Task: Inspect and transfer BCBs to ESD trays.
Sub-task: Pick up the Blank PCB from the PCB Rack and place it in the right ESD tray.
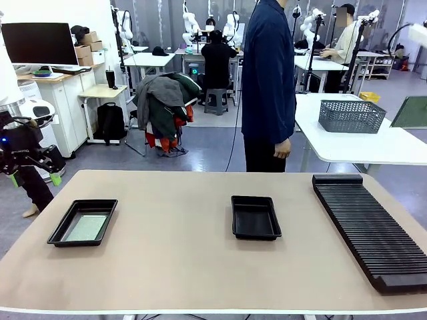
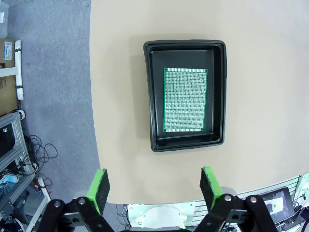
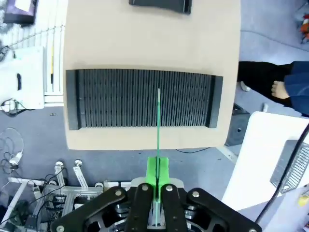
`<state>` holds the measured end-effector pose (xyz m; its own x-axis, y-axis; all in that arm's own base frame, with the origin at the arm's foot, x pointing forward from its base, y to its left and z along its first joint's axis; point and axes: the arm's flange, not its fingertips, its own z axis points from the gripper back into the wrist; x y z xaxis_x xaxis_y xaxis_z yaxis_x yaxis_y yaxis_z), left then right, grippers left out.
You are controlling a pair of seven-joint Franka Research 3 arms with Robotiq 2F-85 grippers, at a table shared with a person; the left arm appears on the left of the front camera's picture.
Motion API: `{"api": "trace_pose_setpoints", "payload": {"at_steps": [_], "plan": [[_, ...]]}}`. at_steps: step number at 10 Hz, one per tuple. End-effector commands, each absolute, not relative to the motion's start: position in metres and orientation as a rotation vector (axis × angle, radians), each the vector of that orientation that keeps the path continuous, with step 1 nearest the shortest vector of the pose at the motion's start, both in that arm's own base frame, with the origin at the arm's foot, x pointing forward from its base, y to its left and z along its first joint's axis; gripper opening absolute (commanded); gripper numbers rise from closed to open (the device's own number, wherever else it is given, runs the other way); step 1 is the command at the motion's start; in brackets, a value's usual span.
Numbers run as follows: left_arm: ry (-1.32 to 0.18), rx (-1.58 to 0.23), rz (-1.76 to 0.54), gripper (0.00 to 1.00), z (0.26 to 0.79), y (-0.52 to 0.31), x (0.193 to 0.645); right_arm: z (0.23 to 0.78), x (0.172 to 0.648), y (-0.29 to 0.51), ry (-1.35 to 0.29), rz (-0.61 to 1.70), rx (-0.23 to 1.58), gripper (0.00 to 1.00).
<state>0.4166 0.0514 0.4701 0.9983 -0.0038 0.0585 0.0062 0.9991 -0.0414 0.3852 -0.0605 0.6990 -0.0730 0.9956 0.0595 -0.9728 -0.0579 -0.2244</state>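
**Front view**
- ESD trays: two, both on the worktop (image 1: 180, 273).
  - The left tray (image 1: 59, 235) sits at 9 o'clock, with one BCB (image 1: 87, 227) lying flat inside it.
  - The middle tray (image 1: 255, 233) sits just right of centre, with a bare floor.
- Slotted rack (image 1: 373, 233): one, at 3 o'clock.
- Left pincer (image 1: 35, 177): one, at 9 o'clock, out beyond the worktop's edge and apart from the left tray.
- Person (image 1: 267, 87): one, standing at 12 o'clock on the far side.

**Left wrist view**
- Left pincer (image 2: 154, 188): its green pads (image 2: 100, 188) stand wide apart with nothing between them.
- Left tray (image 2: 221, 96): one, well ahead of the pads at about 12 o'clock.
- BCB (image 2: 185, 100): one, flat and square to the tray walls.
- This tray reads as finished.

**Right wrist view**
- Right pincer (image 3: 158, 169): clamped on a held BCB (image 3: 158, 121). The board is seen edge-on as a thin green line running toward 12 o'clock.
- Slotted rack (image 3: 145, 99): one, lying across the view beneath the board. Its slots look dark, and you cannot tell whether any is filled.
- A tray edge (image 3: 159, 3) shows at 12 o'clock, probably the middle tray.

**Step in hand**
- You appear to be at inspection or carry of the second board.
- BCBs counted: two, one trayed and one held.

**Next move**
- Swing the right arm to the middle tray.
- Turn the wrist so the board goes from on-edge to flat.
- Lower it inside the rim before parting the fingers.
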Motion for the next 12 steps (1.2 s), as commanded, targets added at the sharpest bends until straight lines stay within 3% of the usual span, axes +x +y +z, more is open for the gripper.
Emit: {"api": "trace_pose_setpoints", "payload": {"at_steps": [1, 12], "plan": [[-0.067, -0.050, -0.004, 1.00, 0.468, 0.051, 0.417, 0.715, 0.391, -0.061, -0.229, 1.630, -0.091, 0.00], [-0.067, -0.050, -0.004, 1.00, 0.468, 0.051, 0.417, 0.722, 0.385, -0.062, -0.236, 1.639, -0.113, 0.02]]}}
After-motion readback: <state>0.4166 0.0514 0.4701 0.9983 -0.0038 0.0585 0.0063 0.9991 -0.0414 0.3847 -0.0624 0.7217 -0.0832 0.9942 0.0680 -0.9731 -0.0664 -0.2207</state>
